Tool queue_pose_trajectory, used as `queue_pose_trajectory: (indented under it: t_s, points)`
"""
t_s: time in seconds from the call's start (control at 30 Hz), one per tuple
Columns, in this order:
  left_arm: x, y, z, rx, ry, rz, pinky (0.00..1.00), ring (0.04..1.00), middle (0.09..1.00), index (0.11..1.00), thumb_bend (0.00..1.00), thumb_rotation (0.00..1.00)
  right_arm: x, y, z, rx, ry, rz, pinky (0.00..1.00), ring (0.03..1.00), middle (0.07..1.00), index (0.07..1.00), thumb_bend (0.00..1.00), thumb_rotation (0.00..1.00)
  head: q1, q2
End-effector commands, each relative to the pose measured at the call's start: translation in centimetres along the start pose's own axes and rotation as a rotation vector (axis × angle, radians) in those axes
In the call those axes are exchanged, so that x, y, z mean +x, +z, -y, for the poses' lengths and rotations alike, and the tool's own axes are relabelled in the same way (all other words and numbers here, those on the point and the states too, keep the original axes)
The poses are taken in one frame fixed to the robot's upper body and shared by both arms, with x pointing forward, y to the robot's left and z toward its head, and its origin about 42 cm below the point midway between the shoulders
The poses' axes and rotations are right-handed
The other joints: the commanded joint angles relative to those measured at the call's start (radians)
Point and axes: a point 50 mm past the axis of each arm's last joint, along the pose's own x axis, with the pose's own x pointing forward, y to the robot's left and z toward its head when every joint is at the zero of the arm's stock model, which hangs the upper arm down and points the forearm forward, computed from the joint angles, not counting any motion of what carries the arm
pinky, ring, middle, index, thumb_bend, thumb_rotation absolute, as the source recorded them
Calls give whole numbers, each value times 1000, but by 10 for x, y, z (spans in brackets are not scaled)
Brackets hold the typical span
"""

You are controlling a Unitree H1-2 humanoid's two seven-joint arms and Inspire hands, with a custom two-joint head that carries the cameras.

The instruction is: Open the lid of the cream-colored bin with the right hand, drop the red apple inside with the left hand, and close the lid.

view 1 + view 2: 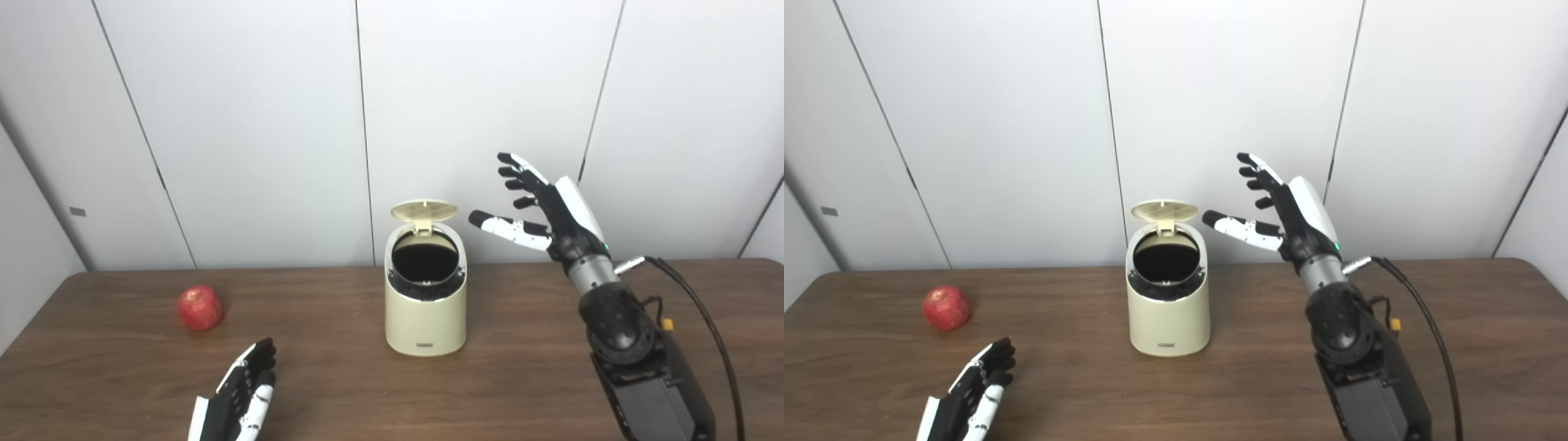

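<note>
1. The inside of the cream-colored rounded plastic bin (pixel 425 306) is seen only as a dark opening; nothing within it can be made out
2. The bin's round ribbed lid (pixel 424 211) is raised on its rear hinge and stands tilted up above the opening
3. The left hand (pixel 242 392) is cut off by the bottom edge in front of the bin and to its left; its fingers are extended and slightly apart, and nothing is held
4. The right hand (pixel 539 205) is held in the air to the right of the lid, spread wide and empty, apart from the lid
5. The red round apple (pixel 946 307) lies on the dark brown wooden table (pixel 1249 373), well to the left of the bin, untouched
6. More of the table's right end is shown in the right eye view
</note>
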Motion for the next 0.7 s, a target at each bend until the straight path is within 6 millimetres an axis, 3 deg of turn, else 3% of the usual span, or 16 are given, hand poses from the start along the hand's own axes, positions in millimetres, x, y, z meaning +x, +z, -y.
queue_pose_trajectory:
  t_s: [0.0,0.13,0.33,0.5,0.67]
  points:
    - [-28,-27,7,-24,2,-117,822,851,861,871,422,663,-3,5,18,-13,-27,39,750,828,859,886,516,645,-1,1]
    - [-27,-28,5,-25,6,-122,819,847,857,870,437,662,-33,-23,17,7,7,-11,797,850,892,890,502,715,-6,2]
    - [-28,-28,3,-38,10,-119,817,845,859,870,455,658,-64,-45,14,77,41,-90,786,841,872,898,517,772,-7,6]
    - [-28,-27,0,-59,12,-121,825,856,866,879,443,643,-96,-56,7,243,66,-145,801,861,888,913,498,793,-17,13]
    - [-28,-26,-3,-75,21,-122,823,850,864,876,440,623,-121,-65,-7,484,89,-209,916,953,955,968,493,932,-21,20]
